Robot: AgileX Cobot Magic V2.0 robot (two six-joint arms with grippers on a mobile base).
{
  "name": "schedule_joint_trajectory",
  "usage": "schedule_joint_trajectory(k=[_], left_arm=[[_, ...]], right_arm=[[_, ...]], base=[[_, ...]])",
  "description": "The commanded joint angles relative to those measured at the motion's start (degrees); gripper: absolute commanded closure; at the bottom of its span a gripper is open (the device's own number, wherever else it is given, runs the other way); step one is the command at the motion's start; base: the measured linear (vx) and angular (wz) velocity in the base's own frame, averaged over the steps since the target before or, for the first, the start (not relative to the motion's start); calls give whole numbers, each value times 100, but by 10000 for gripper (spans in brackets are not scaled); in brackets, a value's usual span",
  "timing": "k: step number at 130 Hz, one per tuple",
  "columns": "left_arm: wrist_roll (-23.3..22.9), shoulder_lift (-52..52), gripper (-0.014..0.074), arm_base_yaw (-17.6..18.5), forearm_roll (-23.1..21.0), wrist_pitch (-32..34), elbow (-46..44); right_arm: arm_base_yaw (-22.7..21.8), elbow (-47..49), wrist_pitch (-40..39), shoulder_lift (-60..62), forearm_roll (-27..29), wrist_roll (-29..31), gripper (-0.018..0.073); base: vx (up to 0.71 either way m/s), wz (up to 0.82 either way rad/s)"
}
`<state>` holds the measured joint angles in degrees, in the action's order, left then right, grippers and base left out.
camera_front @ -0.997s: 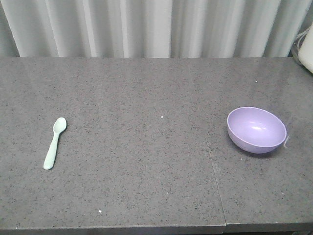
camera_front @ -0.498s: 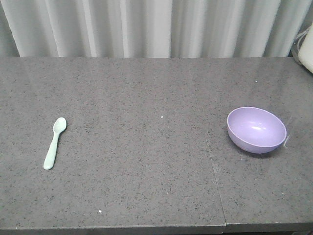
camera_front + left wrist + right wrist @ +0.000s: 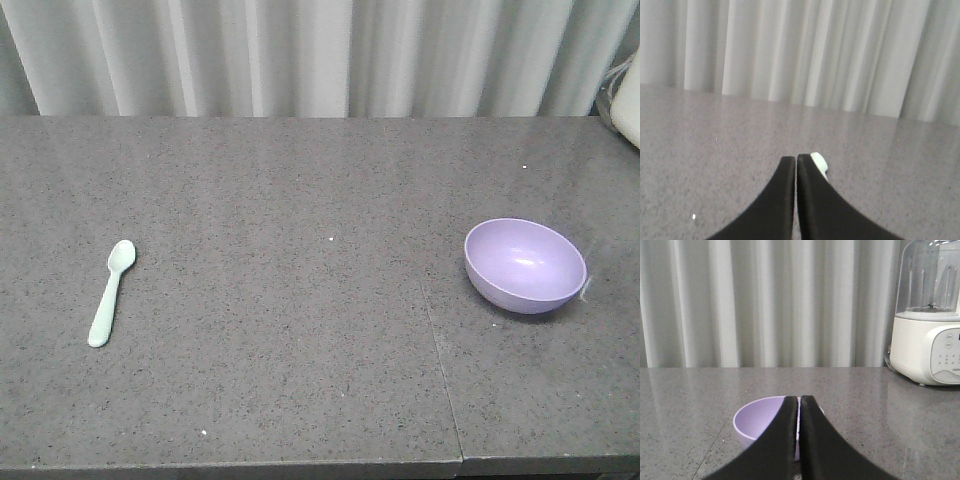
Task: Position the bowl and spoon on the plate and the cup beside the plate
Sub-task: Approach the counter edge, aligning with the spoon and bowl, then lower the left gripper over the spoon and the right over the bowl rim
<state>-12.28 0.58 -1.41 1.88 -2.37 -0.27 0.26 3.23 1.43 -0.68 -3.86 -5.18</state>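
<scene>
Both pairs of jaws together: left gripper (image 3: 796, 160) facing spoon (image 3: 112, 292), right gripper (image 3: 800, 400) facing bowl (image 3: 524, 265).

The right gripper (image 3: 799, 401), its two black curved fingers pressed together, rises from 6 o'clock. Just behind its tips, a small round lavender plastic bowl (image 3: 760, 422) sits upright on the grey speckled stone counter (image 3: 690, 405). A white appliance with a clear domed jar (image 3: 927, 350) stands at 3 o'clock. A pale pleated curtain (image 3: 765, 300) fills 12 o'clock.
</scene>
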Motion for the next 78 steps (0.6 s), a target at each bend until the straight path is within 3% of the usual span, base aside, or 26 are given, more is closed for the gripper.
schedule_joint_trajectory(k=[1, 30, 56, 78], left_arm=[[12, -277, 603, -9, -48, 619, -486], [568, -2195, 603, -9, -4, -503, -1691], [611, -3970, 603, -9, -56, -1674, -2915], [617, -4921, 603, -9, -56, -2367, -3904]], right_arm=[[-20, 517, -143, -410, -59, 46, 561], [-20, 1604, 460, -2237, -12, 40, 561], [-20, 2781, 1627, -3875, -8, 36, 561], [-20, 3323, 1684, -4459, -8, 36, 561]], base=[[0, 0], [0, 0], [0, 0], [0, 0]])
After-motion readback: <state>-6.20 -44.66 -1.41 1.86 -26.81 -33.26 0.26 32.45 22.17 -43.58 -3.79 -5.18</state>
